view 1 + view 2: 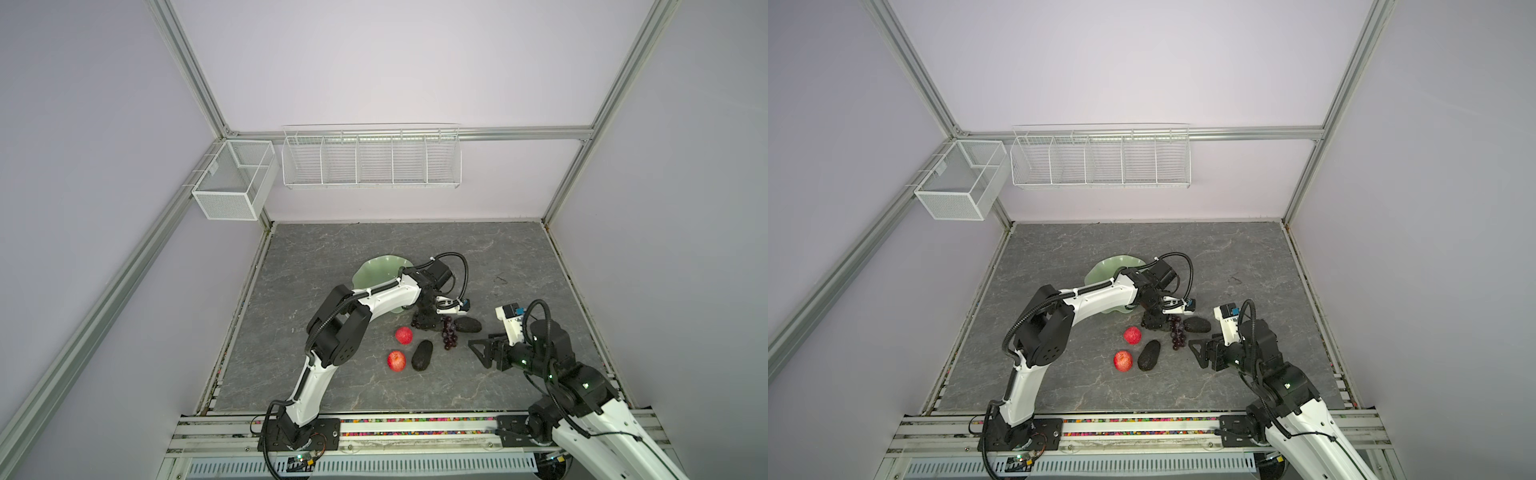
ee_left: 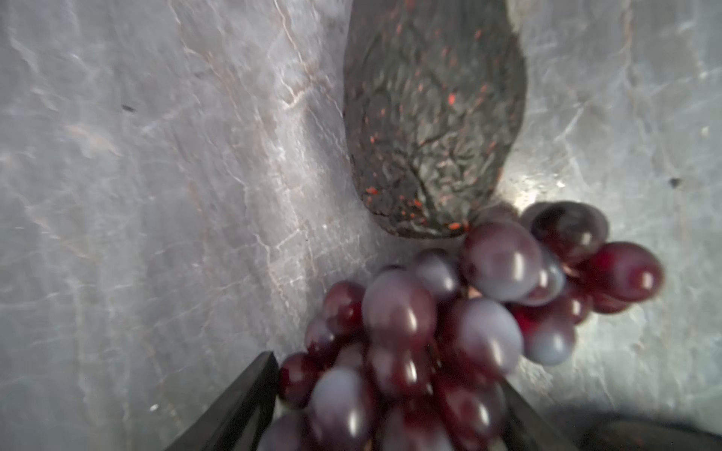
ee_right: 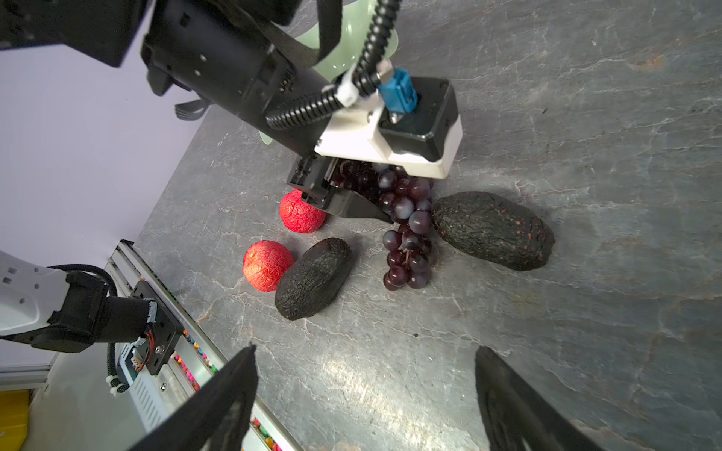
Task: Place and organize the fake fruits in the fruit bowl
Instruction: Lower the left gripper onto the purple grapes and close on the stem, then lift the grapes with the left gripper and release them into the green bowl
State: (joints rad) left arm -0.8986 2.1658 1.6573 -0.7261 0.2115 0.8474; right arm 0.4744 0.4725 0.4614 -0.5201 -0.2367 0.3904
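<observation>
Likely light, hollow plastic: grapes (image 3: 406, 234) glossy, beads slippery, bunch floppy; best hold at thick upper end. Bunch lies on tabletop (image 3: 586, 351), outside fruit bowl (image 1: 370, 273), just beside avocado (image 3: 492, 230). Left pincer (image 2: 390, 371) straddles upper end; firm clamp or not, cannot tell. Right pincer (image 3: 366, 347) spread wide, empty. No legible writing or brand anywhere.
</observation>
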